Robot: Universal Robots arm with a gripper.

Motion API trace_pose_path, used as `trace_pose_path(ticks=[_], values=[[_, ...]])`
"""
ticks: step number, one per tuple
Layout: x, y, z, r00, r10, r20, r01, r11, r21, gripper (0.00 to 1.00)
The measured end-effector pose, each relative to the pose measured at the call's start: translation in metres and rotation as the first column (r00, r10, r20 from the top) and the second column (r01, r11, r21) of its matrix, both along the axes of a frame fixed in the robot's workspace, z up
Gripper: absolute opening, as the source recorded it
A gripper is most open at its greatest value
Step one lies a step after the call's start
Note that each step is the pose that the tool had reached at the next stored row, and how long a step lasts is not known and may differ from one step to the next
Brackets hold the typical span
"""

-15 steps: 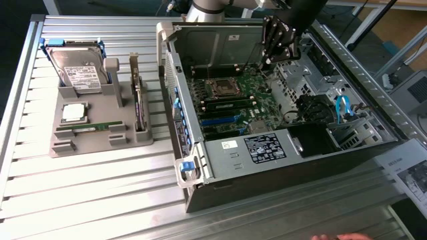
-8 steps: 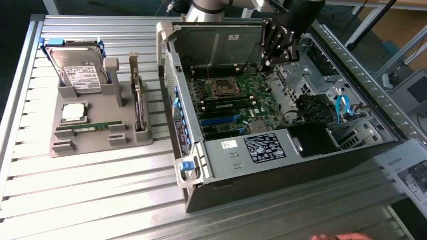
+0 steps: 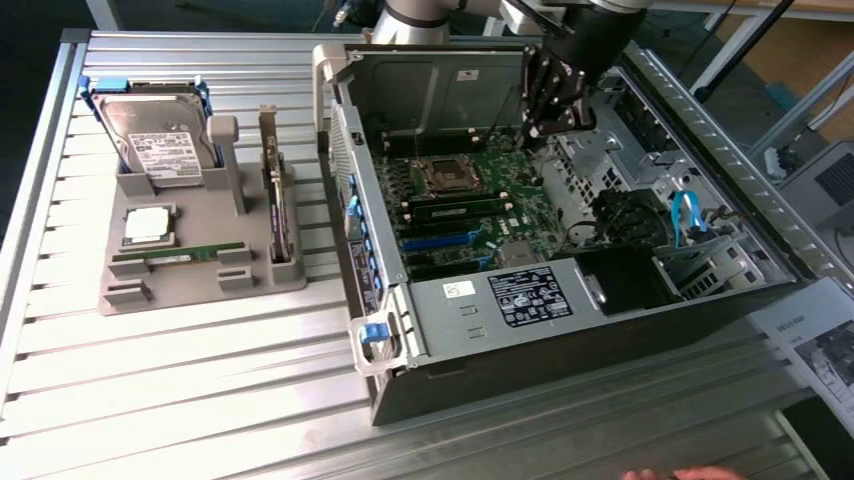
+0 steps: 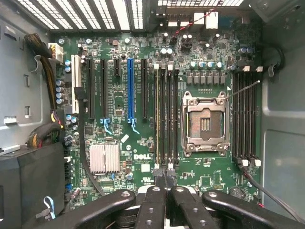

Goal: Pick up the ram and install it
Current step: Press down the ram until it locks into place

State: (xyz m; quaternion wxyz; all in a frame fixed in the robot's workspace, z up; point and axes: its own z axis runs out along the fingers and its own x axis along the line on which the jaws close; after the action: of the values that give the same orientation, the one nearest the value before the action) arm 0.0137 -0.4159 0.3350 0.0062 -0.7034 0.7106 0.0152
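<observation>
Exterior view. The ram (image 3: 178,256), a narrow green stick, sits lengthwise in a groove of the grey parts holder (image 3: 200,292), along the holder's edge nearest the camera. Just behind it lies the square processor chip (image 3: 147,225), with the hard drive (image 3: 160,145) standing at the holder's far edge. The upright expansion card (image 3: 278,215) stands along the edge that faces the computer case (image 3: 534,385). The holder rests on the slatted table (image 3: 174,390), on the exterior view's left of the case. The gripper (image 3: 561,118) hangs over the far end of the open case, well apart from the ram.

By its look, the ram is light and stiff but thin and brittle, with small chips on its faces and a contact edge best left untouched. The groove appears to leave mainly its upper long edge free. A pinch across the two flat faces near mid-length, kept square to the board, seems the soundest hold.

Wrist view. The gripper (image 4: 167,187) has its fingers drawn together with nothing seen between them. It looks straight down on the motherboard (image 4: 209,180), the empty processor socket (image 4: 205,124) and the memory slots (image 4: 167,119) beside it. This view gives the lie of the slots. The exterior view gives the ram and the gap between it and the gripper.
</observation>
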Motion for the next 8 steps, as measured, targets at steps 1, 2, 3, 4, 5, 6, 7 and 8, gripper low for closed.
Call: trace_pose_path(ticks=[1,2,3,4,5,6,7,8], values=[[0.0,0.0,-0.0008,1.0,0.0,0.001,0.0,1.0,0.0,0.1],[0.0,0.0,-0.0017,1.0,0.0,0.0019,0.0,1.0,0.0,0.1],[0.0,0.0,-0.0025,1.0,0.0,0.0028,0.0,1.0,-0.0001,0.1],[0.0,0.0,-0.0033,1.0,0.0,0.0035,0.0,1.0,-0.0001,0.1],[0.0,0.0,-0.0043,1.0,0.0,0.0045,0.0,1.0,0.0,0.1],[-0.0001,0.0,-0.0051,1.0,0.0,0.0053,0.0,1.0,0.0,0.1],[-0.0001,0.0,-0.0059,1.0,0.0,0.006,0.0,1.0,-0.0001,0.1],[-0.0001,0.0,-0.0068,1.0,0.0,0.0068,0.0,1.0,0.0,0.1]])
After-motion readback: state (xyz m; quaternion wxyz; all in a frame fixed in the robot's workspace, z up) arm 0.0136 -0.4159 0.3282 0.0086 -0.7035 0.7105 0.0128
